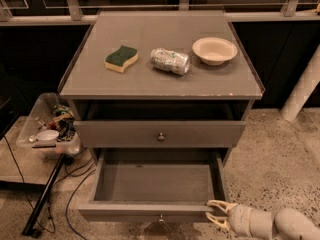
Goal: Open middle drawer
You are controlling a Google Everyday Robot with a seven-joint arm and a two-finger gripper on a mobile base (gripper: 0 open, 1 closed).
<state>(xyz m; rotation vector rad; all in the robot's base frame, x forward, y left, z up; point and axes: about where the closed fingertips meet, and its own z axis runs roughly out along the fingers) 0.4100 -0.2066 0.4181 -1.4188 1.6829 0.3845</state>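
Looking down through the one camera view at a grey desk (150, 79) and finding the middle drawer (155, 181) standing pulled well out below the upper drawer (125, 134), baring a plain grey inside and carrying its small round knob (161, 217) at the centre of the front. Seeing the tool (210, 211) reaching in from the lower right on a pale arm (270, 224), hovering at the right end of that drawer's front, holding its two fingers slightly apart and gripping nothing; failing to tell whether the upper fingertip is touching the front. Noting on the desk's top a green-and-yellow sponge (121, 58), a crushed silver can (170, 61) lying on its side just beside it, and a pale bowl (214, 50) further right. Spotting a clear plastic bin (47, 134) of odds and ends standing left of the desk.
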